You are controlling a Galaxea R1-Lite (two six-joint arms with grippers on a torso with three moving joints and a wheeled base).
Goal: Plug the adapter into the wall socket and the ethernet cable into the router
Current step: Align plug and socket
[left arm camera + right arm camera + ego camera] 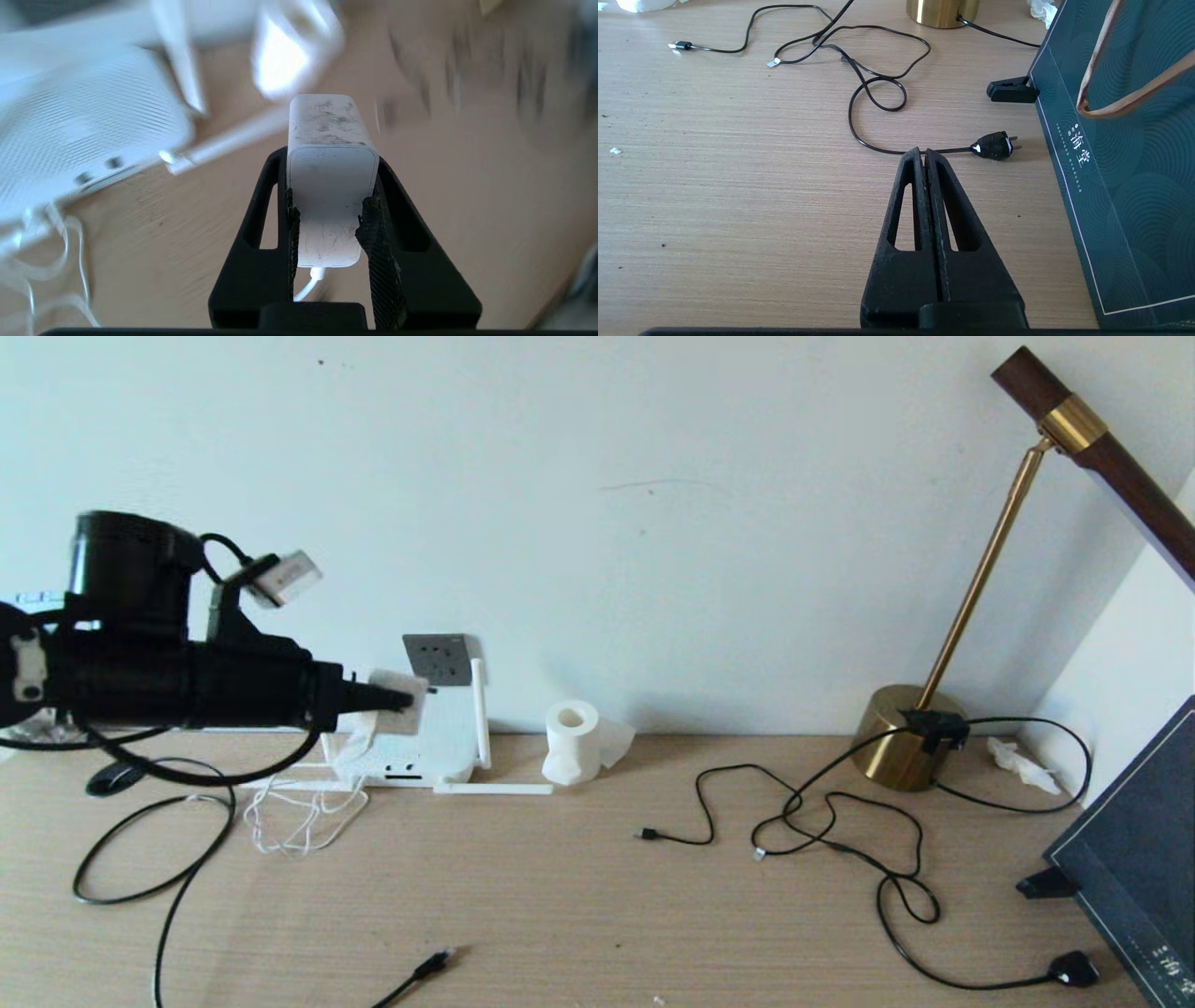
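My left gripper (pixel 406 702) is shut on the white adapter (pixel 412 685), held in the air just left of and slightly below the dark grey wall socket (pixel 437 658). In the left wrist view the adapter (pixel 329 186) sits between both pads (pixel 373 219), with its thin white cord trailing behind. The white router (pixel 439 747) lies under the socket with its antennas folded around it. The black ethernet cable (pixel 149 887) loops over the left of the desk; its clip plug (pixel 434 963) lies near the front edge and its oval disc (pixel 112 780) at the left. My right gripper (pixel 923 151) is shut and empty above the desk's right side.
A toilet paper roll (pixel 571 742) stands right of the router. A brass lamp base (pixel 901 737) stands at the back right, and its black cord (pixel 840 831) snakes to a two-pin plug (pixel 994 145). A dark paper bag (pixel 1139 859) stands at the right edge.
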